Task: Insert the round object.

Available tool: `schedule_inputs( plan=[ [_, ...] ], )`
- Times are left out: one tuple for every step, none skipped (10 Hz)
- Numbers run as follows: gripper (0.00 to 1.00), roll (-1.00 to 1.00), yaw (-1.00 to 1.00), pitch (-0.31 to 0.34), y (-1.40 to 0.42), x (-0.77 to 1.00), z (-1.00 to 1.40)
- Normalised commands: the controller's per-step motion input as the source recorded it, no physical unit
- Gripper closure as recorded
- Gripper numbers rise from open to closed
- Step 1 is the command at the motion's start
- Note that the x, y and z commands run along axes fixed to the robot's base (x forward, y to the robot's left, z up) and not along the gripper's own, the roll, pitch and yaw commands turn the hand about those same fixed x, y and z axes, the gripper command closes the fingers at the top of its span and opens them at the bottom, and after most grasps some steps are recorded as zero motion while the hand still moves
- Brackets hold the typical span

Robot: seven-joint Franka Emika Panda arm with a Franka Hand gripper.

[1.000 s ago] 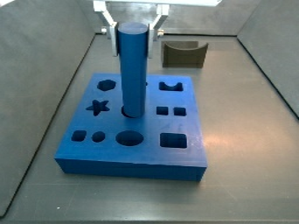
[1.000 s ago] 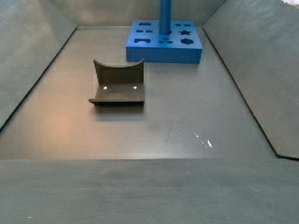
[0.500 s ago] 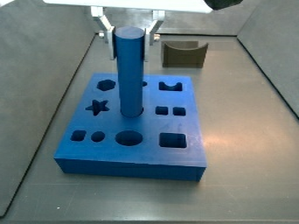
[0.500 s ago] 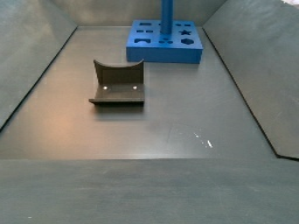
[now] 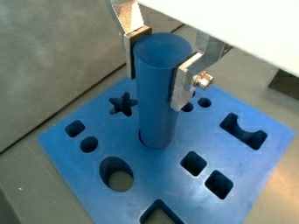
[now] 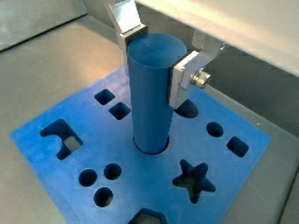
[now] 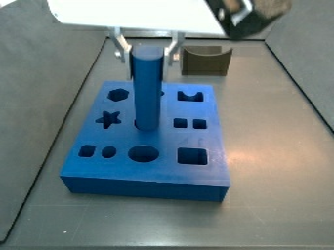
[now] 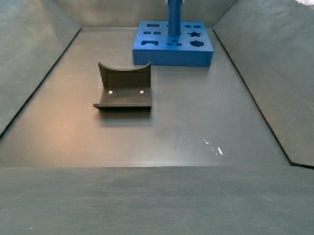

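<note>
Both side views showed the grey table (image 8: 160, 174) with a flat blue block (image 7: 156, 146) lying on it, its top cut with shaped holes: a star, a hexagon, squares, circles and a notched slot. From the middle of that block rose the round object (image 7: 147, 88), a long, smooth, bright blue cylinder standing upright and far taller than the block was thick, its lower end sunk in a round hole near the block's centre. Only a side view caught the block whole with the white arm body above it and the small dark U-shaped piece (image 7: 206, 60) beyond the block's far right corner; in a side view from the opposite end that piece (image 8: 124, 89) sat large in the middle of the table, well apart from the block (image 8: 173, 44) at the far end, and the peg (image 8: 174, 18) was just a thin blue post running out of frame.

Both wrist views gave what the side views could not: the pincer (image 5: 162, 63) straddling the peg's upper end, its silver fingers (image 6: 188, 77) flanking the rounded top (image 6: 153, 52). Whether the pads pressed the peg or stood just off it could not be told. They also showed the peg's foot (image 5: 156, 136) seated in its hole.
</note>
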Motion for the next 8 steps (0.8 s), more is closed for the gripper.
schedule_inputs(
  plan=[
    [1.0,0.0,-0.06,0.0,0.0,0.06,-0.26],
    [1.0,0.0,-0.05,0.0,0.0,0.04,-0.27],
    [1.0,0.0,-0.05,-0.004,0.0,0.03,-0.33],
    [1.0,0.0,-0.05,-0.016,0.0,0.01,-0.32],
    [1.0,0.0,-0.05,-0.057,0.0,0.0,-0.26],
    [1.0,0.0,-0.03,-0.094,0.0,0.0,-0.28],
    [1.0,-0.08,0.0,-0.094,0.0,0.0,-0.15],
    [1.0,0.0,0.0,0.0,0.0,0.0,0.0]
  ],
)
